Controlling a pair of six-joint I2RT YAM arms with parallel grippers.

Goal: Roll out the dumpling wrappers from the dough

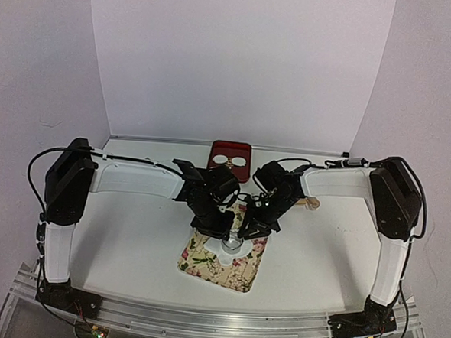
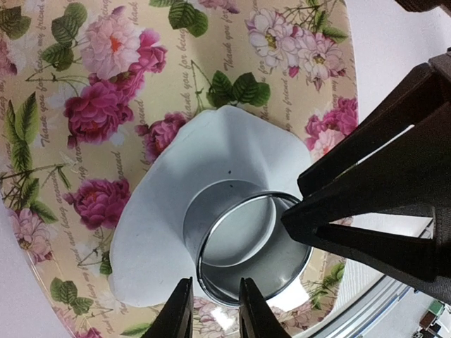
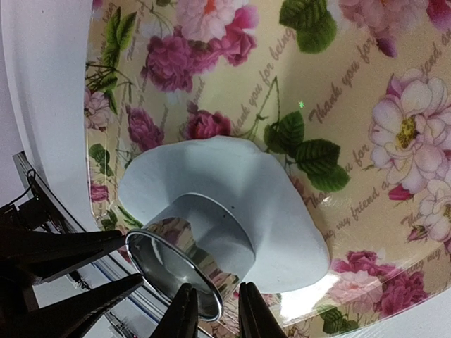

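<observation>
A metal ring stands on the dough on the floral mat, with the left gripper and right gripper each straddling its rim, though I cannot tell whether either is clamped.

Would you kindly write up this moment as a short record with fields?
mat: floral mat on the table
dough: flattened white dough lying on the mat
metal ring: metal ring standing on the dough
left tool: left tool straddles the ring's rim; grip unclear
right tool: right tool straddles the rim at another spot; grip unclear
red tray: red tray at the far edge, holding two dumpling wrappers
</observation>
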